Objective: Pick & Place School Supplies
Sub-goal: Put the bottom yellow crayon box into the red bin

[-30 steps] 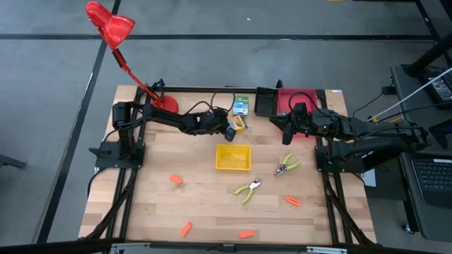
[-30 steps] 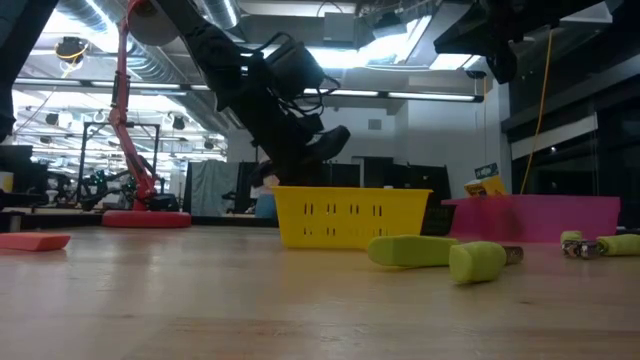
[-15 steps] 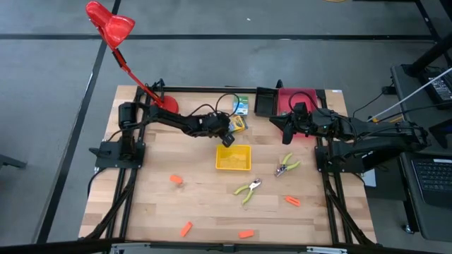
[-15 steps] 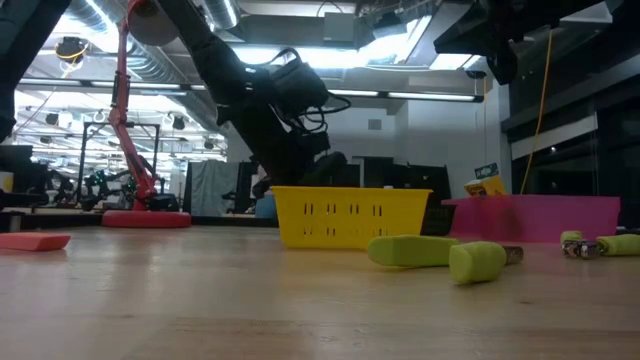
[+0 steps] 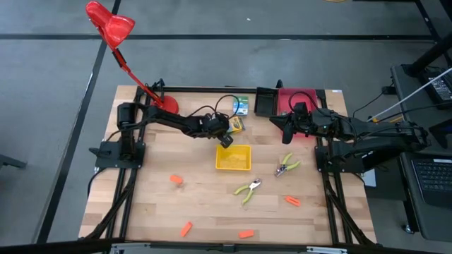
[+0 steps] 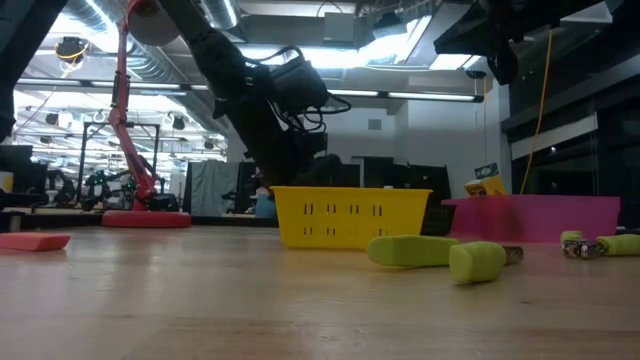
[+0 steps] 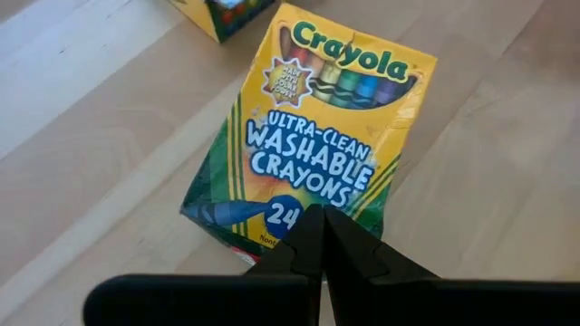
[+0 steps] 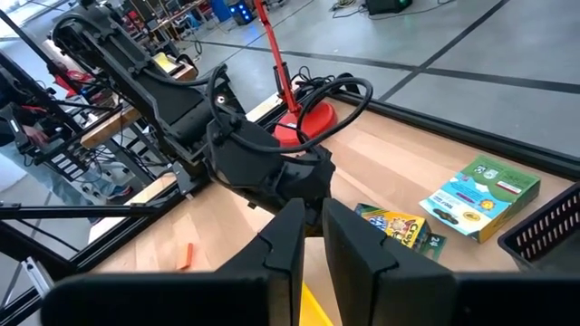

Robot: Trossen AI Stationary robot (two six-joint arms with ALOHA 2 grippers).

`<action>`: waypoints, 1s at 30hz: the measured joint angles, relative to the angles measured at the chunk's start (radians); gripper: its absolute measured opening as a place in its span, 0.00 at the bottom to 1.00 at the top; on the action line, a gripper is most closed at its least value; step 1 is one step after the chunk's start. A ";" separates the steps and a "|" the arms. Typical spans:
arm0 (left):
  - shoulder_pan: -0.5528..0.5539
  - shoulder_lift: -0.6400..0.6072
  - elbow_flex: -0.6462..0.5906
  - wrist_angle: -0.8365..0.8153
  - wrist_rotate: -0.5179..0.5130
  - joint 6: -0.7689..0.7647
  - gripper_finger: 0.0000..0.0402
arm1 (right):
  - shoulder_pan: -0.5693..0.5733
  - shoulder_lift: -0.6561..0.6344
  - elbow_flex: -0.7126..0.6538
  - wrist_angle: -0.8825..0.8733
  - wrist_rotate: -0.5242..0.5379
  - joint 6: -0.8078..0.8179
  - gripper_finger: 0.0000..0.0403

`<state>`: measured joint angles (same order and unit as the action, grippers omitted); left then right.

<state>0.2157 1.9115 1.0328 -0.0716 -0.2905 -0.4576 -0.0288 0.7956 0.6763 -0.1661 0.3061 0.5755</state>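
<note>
The left hand (image 7: 319, 237), fingers pressed together and gripping nothing, hovers directly over the near edge of a crayon box (image 7: 313, 136) lying flat on the bench (image 7: 82, 154). A clean pick likely means spreading the fingers first, then straddling the box's narrow sides. The right hand (image 8: 308, 231), holding nothing, waits slightly parted above the red tray (image 5: 291, 101).

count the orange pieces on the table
4, all on the near half: one left of the yellow bin, one right past the green-handled tools, two by the front edge. Others may hide under the arms.
</note>
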 joint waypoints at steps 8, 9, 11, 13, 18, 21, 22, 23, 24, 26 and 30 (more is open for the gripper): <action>0.009 -0.032 -0.005 -0.023 -0.026 0.035 0.00 | 0.000 0.001 0.000 0.000 0.010 -0.003 0.12; 0.009 -0.031 -0.005 -0.011 -0.025 0.049 0.00 | 0.001 0.001 0.000 0.000 0.011 -0.003 0.12; 0.009 -0.031 -0.006 0.023 0.001 0.066 0.00 | 0.001 0.001 0.000 0.000 0.011 -0.003 0.12; 0.012 -0.033 -0.005 0.052 0.026 0.059 0.00 | 0.001 0.001 0.000 0.000 0.011 -0.003 0.12; 0.015 -0.035 -0.005 0.015 0.040 0.031 0.00 | 0.001 0.001 0.000 0.000 0.015 0.000 0.12; 0.013 -0.037 -0.003 -0.020 0.038 0.015 0.00 | 0.001 0.001 0.000 -0.005 0.015 0.000 0.12; 0.011 -0.038 -0.003 -0.031 0.037 0.002 0.00 | 0.001 0.001 0.000 -0.012 0.014 0.005 0.12; 0.009 -0.038 -0.002 -0.037 0.034 -0.009 0.00 | 0.001 0.001 0.000 -0.020 0.015 0.014 0.12; 0.007 -0.038 -0.002 -0.039 0.029 -0.015 0.00 | 0.001 0.005 0.000 -0.026 0.015 0.018 0.12; 0.001 -0.038 -0.002 -0.042 0.022 -0.029 0.00 | 0.001 0.016 0.000 -0.038 0.012 0.024 0.12; 0.001 -0.039 -0.002 -0.044 0.024 -0.062 0.00 | 0.001 0.077 0.000 -0.066 -0.019 0.075 0.12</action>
<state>0.2165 1.8729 1.0309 -0.1152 -0.2661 -0.5200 -0.0281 0.8730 0.6765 -0.2321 0.2871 0.6505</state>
